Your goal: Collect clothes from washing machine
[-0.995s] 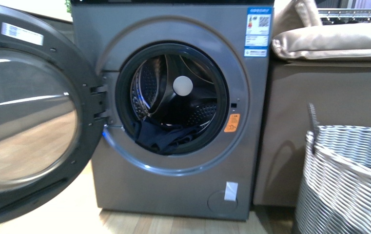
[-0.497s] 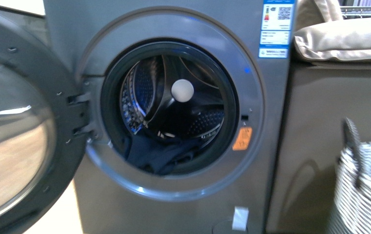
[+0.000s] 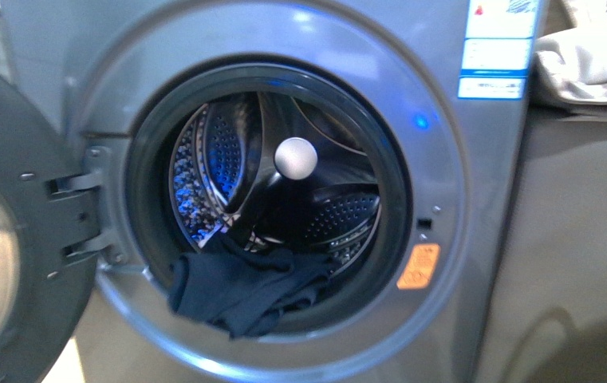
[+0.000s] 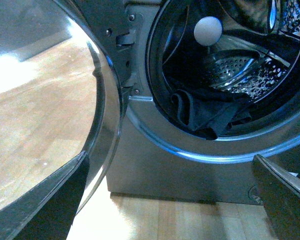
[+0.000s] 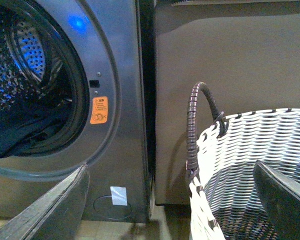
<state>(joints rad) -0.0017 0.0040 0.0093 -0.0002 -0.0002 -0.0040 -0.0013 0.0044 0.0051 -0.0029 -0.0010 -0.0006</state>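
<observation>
Navy clothes (image 3: 244, 291) heaped at the lower lip of the washing machine (image 3: 483, 199) porthole, rear lost in drum shadow. Open door (image 3: 5, 263) cut off by frame edge. On the left gripper (image 4: 170, 155) and right gripper (image 5: 170, 165) fingers spread wide, nothing between; only tips visible. Woven basket (image 5: 250, 140) partly in frame

Clothes (image 3: 240, 291) lay in the drum (image 3: 340, 215) of the washing machine (image 3: 451, 199), draped over its front lip — door (image 3: 5, 239) open on the left, basket (image 5: 255, 145) off to the right.
</observation>
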